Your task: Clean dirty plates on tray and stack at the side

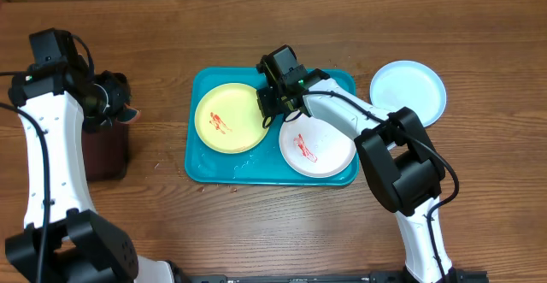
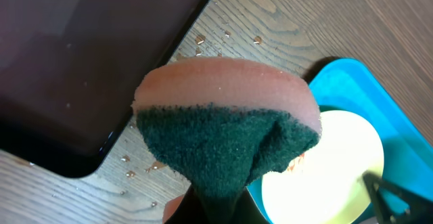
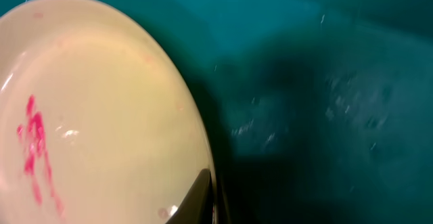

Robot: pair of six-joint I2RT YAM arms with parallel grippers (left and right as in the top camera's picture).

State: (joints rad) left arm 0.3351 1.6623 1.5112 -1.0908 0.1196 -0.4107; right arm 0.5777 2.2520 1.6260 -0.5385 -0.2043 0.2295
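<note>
Standing at the right rim of the yellow plate [image 1: 224, 119], which lies at the left of the tray [image 1: 256, 172] beside the smeared white plate [image 1: 318, 146], the right end effector [image 1: 272, 110] shows one fingertip [image 3: 196, 198] at that rim, and it is clamped. The left end effector [image 1: 115, 103] is clamped on the sponge [image 2: 223, 129] by the dark tray [image 2: 67, 61], well apart, and the blue plate [image 1: 408, 92] sits off the tray on the worktop [image 1: 256, 232]. A shallow hold on the thin, wet rim could let the plate slip or knock its neighbour once scrubbing pressure comes.
</note>
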